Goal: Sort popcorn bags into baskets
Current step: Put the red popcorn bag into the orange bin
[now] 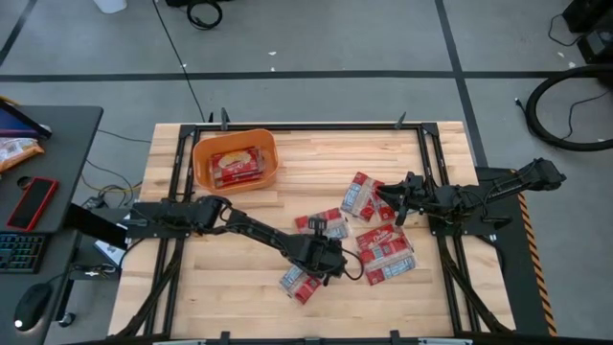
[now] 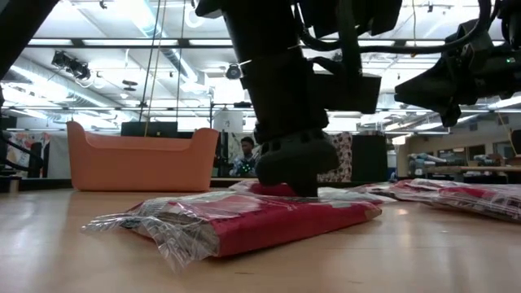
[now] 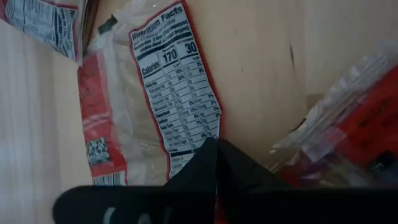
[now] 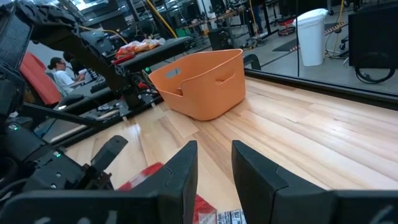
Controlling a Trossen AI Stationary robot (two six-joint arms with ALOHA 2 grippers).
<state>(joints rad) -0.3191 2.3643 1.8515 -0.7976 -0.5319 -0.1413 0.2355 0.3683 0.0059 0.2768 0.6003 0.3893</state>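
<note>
Wooden table [image 1: 249, 211] fills the high view, black frame rails along its edges. Orange basket [image 1: 235, 159] sits at the far-left part of the table, red popcorn bags [image 1: 237, 165] lying overlapped inside it. Left arm stretches diagonally from the left edge toward the table middle; left gripper [image 1: 330, 261] is down low at the table, fingers pressed together with no gap in the left wrist view, tips touching the edge of a popcorn packet with a nutrition label [image 3: 177, 93]; cannot tell if any film is pinched. In the low view the gripper body stands right behind a red crinkled packet [image 2: 244, 221] at the near edge. Right arm comes in from the right side; right gripper [image 1: 395, 201] hovers above the loose packets [image 1: 383, 251] on the right-centre, fingers [image 4: 183, 171] a narrow gap apart, nothing between them. More bags lie scattered mid-table, one [image 1: 321, 225] just beyond the left gripper, another [image 1: 299, 284] nearer the front edge.
</note>
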